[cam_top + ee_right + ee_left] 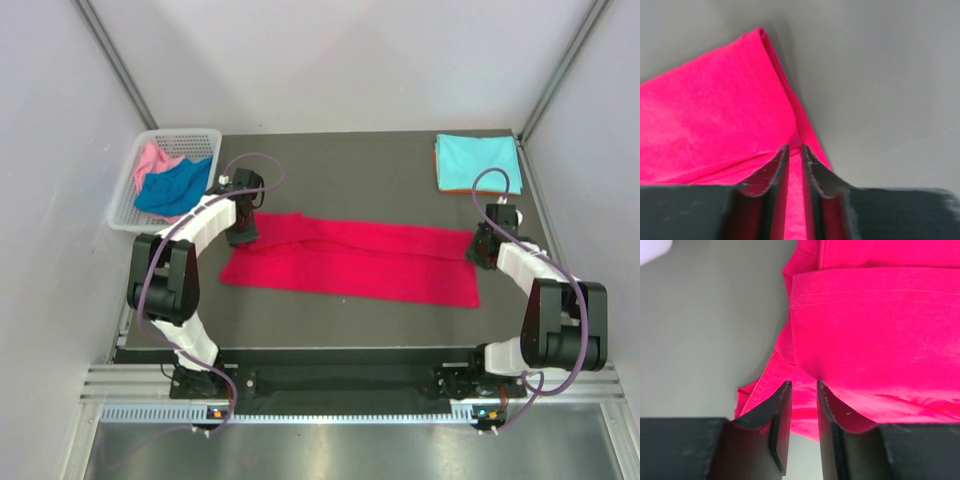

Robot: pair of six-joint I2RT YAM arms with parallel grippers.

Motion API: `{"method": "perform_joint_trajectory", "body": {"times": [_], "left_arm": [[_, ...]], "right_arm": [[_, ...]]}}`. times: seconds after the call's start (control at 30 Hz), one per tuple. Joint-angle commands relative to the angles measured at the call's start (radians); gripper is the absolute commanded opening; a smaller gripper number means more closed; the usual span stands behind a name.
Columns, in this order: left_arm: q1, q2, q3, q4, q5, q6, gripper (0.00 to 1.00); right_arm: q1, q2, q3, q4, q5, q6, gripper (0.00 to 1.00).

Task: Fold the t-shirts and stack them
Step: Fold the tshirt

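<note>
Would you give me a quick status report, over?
Left gripper jaws parted over red t-shirt. Right gripper opening over its other end. Nothing in the way.

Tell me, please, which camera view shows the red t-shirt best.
The top external view: the red t-shirt lies there whole, a long folded strip. The left wrist view shows only folded layers, the right wrist only a corner.

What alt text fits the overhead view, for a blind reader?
A red t-shirt, folded into a long band, lies across a dark table, with the left gripper at one end and the right gripper at the other. A folded turquoise t-shirt sits at the far right corner; a white basket far left holds a blue shirt and a pink shirt.
</note>
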Motion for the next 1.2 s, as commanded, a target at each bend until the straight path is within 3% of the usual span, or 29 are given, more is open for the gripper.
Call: {"method": "perform_joint_trajectory", "body": {"times": [0.0, 0.17, 0.3, 0.47, 0.67, 0.9, 1.17], "left_arm": [[-0.002, -0.033, 0.078, -0.034, -0.007, 0.014, 0.32], [-0.003, -0.082, 0.114, 0.041, 0.089, 0.046, 0.37], [0.039, -0.031, 0.145, 0.057, 0.16, 0.061, 0.39], [0.15, 0.033, 0.177, 0.094, 0.41, 0.103, 0.4], [0.168, 0.095, 0.207, 0.04, 0.407, 0.101, 0.41], [0.168, 0.134, 0.188, 0.042, 0.382, 0.093, 0.43], [0.167, 0.076, 0.125, 0.045, 0.383, 0.083, 0.42]], "right_arm": [[0.004, -0.033, 0.057, -0.057, -0.029, -0.02, 0.23], [0.027, -0.096, 0.097, -0.08, -0.089, 0.006, 0.31], [0.146, -0.105, 0.162, -0.051, -0.098, 0.028, 0.32], [0.3, -0.07, 0.215, 0.004, -0.101, 0.055, 0.34], [0.4, -0.029, 0.236, 0.055, -0.099, 0.087, 0.36], [0.481, 0.197, 0.356, 0.239, -0.308, 0.054, 0.43], [0.562, 0.314, 0.465, 0.277, -0.346, 0.072, 0.45]]}}
